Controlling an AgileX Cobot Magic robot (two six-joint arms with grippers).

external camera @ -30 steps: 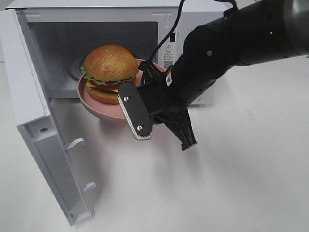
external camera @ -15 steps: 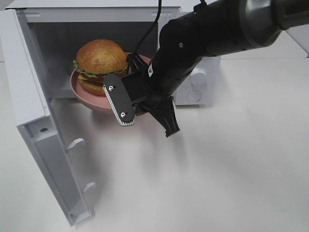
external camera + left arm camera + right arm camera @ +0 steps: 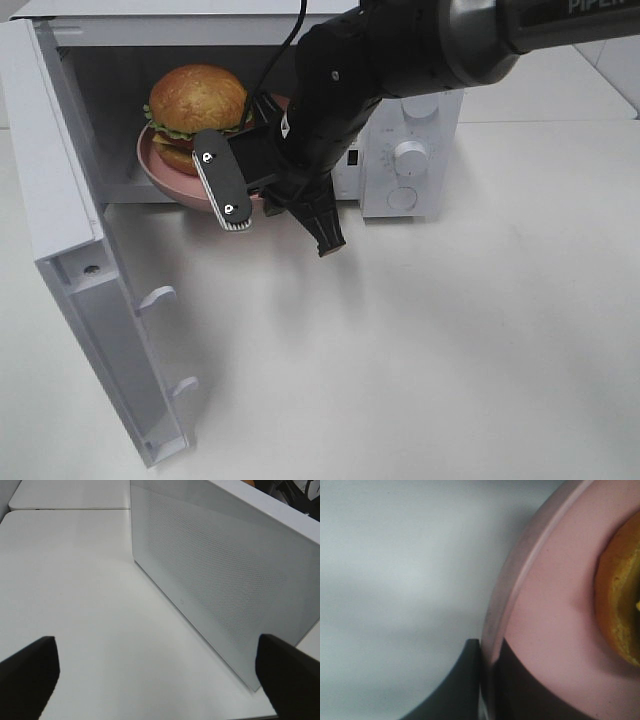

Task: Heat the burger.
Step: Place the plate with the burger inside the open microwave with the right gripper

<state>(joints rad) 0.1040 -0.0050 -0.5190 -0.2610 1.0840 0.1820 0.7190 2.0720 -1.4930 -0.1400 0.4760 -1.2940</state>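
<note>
Since a second ago the right arm has swung toward the oven, carrying plate and burger from in front of the opening into its mouth.

On the white table (image 3: 450, 350) stands the microwave (image 3: 435, 180), its door (image 3: 80, 250) swung fully open. The right arm reaches across the middle of the exterior view, covering part of the control panel. The pink plate (image 3: 165, 180) is partly inside the cavity, with its near edge above the threshold; whether it touches the cavity floor I cannot tell. The burger (image 3: 197, 100) sits upright in the middle of the plate, inside the opening.

The right pincer (image 3: 215, 170) is pressed together on the plate's near rim. In the wrist view the dark fingers pinch that rim and the bun lies just beyond them on the plate, not touched. The left pincer (image 3: 160, 680) is spread wide and holds nothing, hanging over the table near the outer face of the door.

I judge the task about half done: the door is open and the burger is going in. Seating the plate, letting go, drawing back, shutting the door and starting the heat remain.
</note>
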